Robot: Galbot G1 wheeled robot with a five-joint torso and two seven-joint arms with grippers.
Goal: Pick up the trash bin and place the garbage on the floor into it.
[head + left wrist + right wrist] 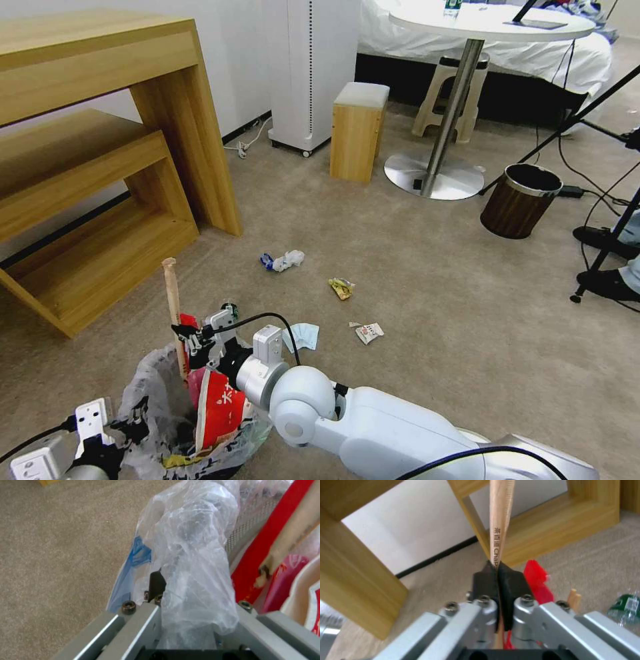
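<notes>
The trash bin (160, 400), black with a crinkly plastic liner, is at the bottom left of the head view. A crushed red-white paper bowl (217, 407) is in it. My left gripper (130, 427) is shut on its bagged rim (196, 580). My right gripper (498, 572) is shut on a wooden stick in a paper sleeve (500, 530), held upright over the bin (172, 293). On the floor (433, 320) lie a blue-white tissue wad (283, 260), a yellow wrapper (341, 288), a blue face mask (301, 335) and a small red-white wrapper (369, 331).
A wooden desk with low shelves (100, 167) stands at the left. A dark brown bin with a metal rim (520, 200), a round table's base (433, 177), a wooden stool (359, 130) and tripod legs with cables (600, 220) stand farther off. Shoes show at the right edge (607, 263).
</notes>
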